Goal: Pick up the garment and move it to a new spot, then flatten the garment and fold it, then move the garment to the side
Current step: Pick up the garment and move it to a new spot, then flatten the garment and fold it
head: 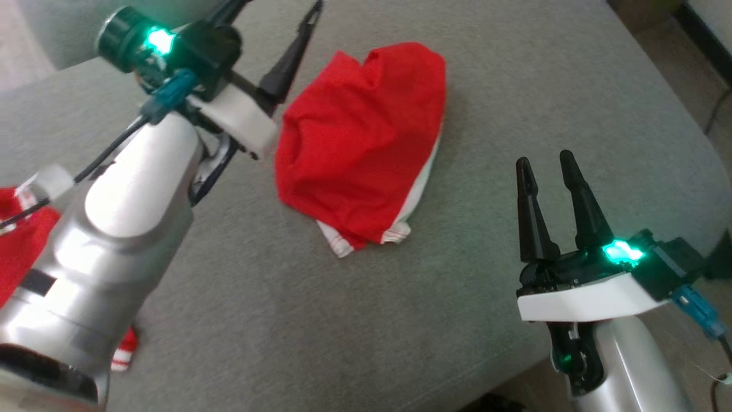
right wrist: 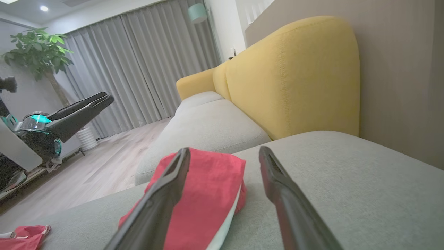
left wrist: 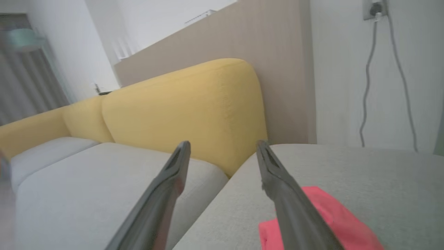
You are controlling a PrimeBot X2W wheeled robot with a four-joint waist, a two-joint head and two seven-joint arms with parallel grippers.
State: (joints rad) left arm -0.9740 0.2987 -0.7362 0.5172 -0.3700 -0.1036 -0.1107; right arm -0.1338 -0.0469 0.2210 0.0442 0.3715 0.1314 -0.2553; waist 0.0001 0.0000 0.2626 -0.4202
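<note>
I counted two pincers, two red garments and one grey sofa cushion (head: 514, 86) carrying them. The garment (head: 360, 143) lay folded into a compact bundle near the middle of the cushion, red side up, with a white layer and striped trim showing along its near and right-hand edges. The second garment (head: 23, 240) lay at the cushion's left edge, largely hidden beneath the left forearm (head: 131, 189). The left pincer (left wrist: 223, 144) stood with its fingers apart and gripping nothing. In the head view its nearer finger ran just beside the garment's upper left edge, and I could not tell whether it touched the cloth. The right wrist view showed this pincer raised clear of the cushion. The right pincer (head: 544, 160) also stood with its fingers apart and empty, apart from the garment, to its right and nearer the robot, with bare cushion between them. In its own wrist view the garment lay ahead, partly behind one finger. The left arm reached forward across the cushion with its pale forearm slanting upward. The right arm sat low at the cushion's near right edge, fingers pointing away from the robot. Two yellow backrests (right wrist: 295, 76) stood beyond the cushion.
</note>
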